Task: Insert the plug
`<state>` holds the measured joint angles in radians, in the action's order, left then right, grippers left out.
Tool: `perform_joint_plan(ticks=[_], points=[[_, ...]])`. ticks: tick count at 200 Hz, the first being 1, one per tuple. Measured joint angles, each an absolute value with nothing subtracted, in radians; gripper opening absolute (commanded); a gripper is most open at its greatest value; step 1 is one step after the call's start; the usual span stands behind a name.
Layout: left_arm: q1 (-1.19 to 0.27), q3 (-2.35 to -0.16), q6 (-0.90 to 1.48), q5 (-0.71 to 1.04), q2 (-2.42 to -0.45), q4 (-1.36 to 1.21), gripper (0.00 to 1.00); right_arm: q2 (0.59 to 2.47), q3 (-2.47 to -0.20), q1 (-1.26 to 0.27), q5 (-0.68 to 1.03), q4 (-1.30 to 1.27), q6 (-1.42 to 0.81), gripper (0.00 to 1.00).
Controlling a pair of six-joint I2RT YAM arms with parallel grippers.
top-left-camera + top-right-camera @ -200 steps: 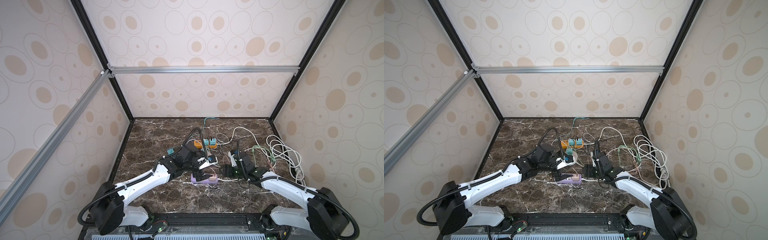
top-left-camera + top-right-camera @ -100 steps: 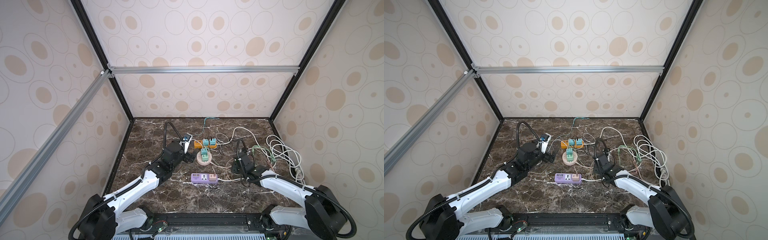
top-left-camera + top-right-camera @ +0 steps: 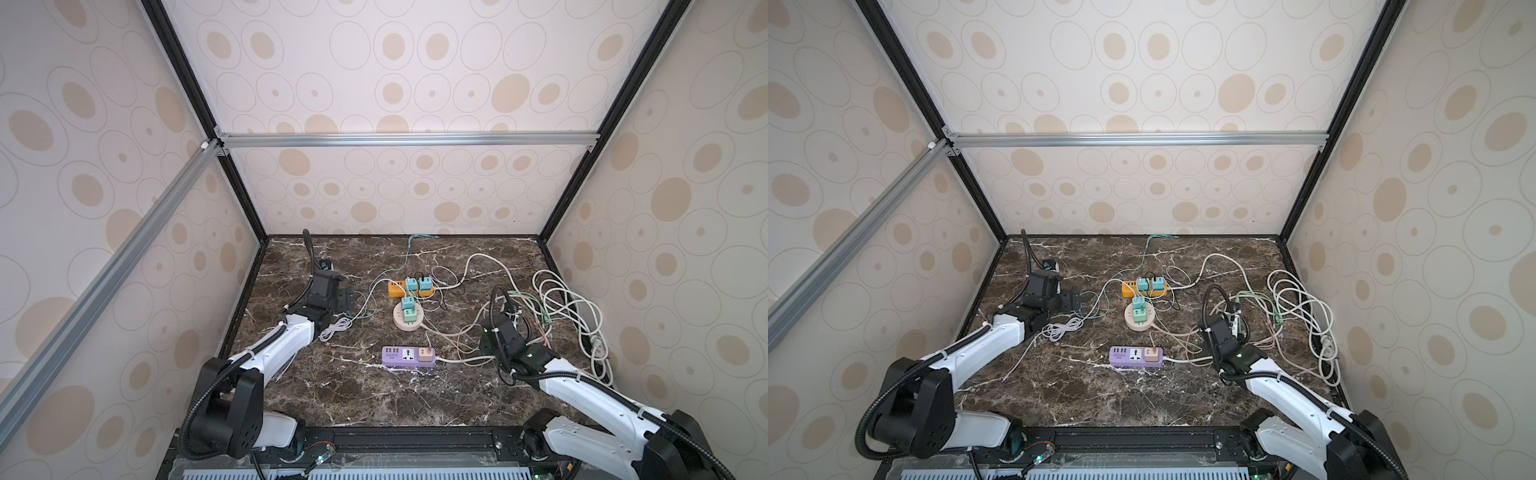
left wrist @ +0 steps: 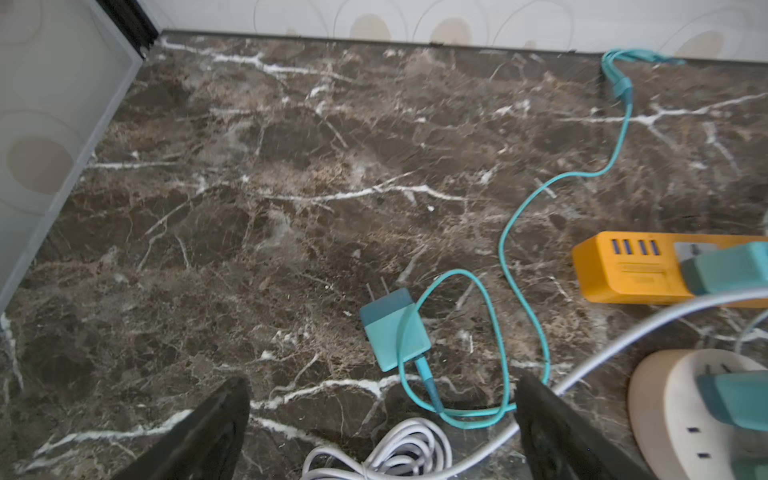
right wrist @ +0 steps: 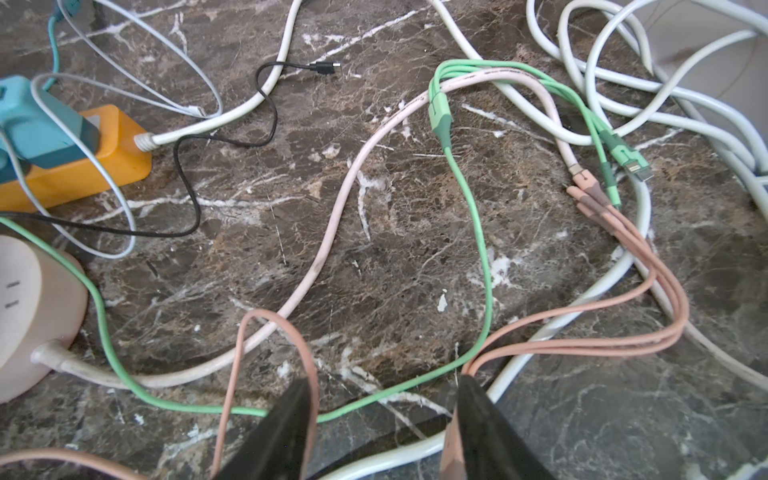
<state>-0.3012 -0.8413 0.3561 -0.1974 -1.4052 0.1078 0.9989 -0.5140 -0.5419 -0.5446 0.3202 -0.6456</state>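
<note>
1. Left pincer (image 4: pixel 382 380): the jaws stand at full width and are empty. It sits low over the left part of the marble tabletop (image 3: pixel 332 395).
2. Loose teal plug (image 4: pixel 395 332): it lies flat on the tabletop just ahead of the left pincer, in line with the gap between the fingers and untouched. Its two bare prongs point away from the pincer. A teal cable (image 4: pixel 501 241) loops out of its rear end.
3. Coiled white cable (image 4: pixel 399 453): it lies below the left pincer, near the loose teal plug.
4. Right pincer (image 5: pixel 384 380): the jaws are parted to a medium gap and clamp nothing. It sits over the cable tangle on the right of the tabletop. A green cable (image 5: pixel 481 232) crosses under the gap. Salmon cables (image 5: pixel 602 347) run beside both fingers; whether they touch cannot be told.
5. Purple power strip (image 3: pixel 392 358): it lies front and centre, between the two arms. A salmon plug (image 3: pixel 424 354) is seated in the socket at its right end.
6. Orange power strip (image 3: pixel 397 288): it lies behind the purple one and carries two seated teal plugs (image 3: pixel 411 284). A round cream socket hub (image 3: pixel 399 324) stands between the two strips.
</note>
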Motion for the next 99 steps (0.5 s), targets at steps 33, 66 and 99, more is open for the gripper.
perform_joint_plan(ticks=[33, 66, 99], points=[[-0.28, -0.862, 0.368, -0.161, -1.492, 0.148, 0.99, 0.953, -0.514, -0.542, -0.54, 0.321, -0.601, 0.99], [-0.244, -0.894, 0.373, -0.135, -1.561, 0.159, 0.91, 0.942, -0.524, -0.542, -0.521, 0.323, -0.572, 0.99], [-0.213, -0.954, 0.378, -0.112, -1.629, 0.174, 0.83, 0.941, -0.535, -0.542, -0.511, 0.32, -0.569, 0.99]])
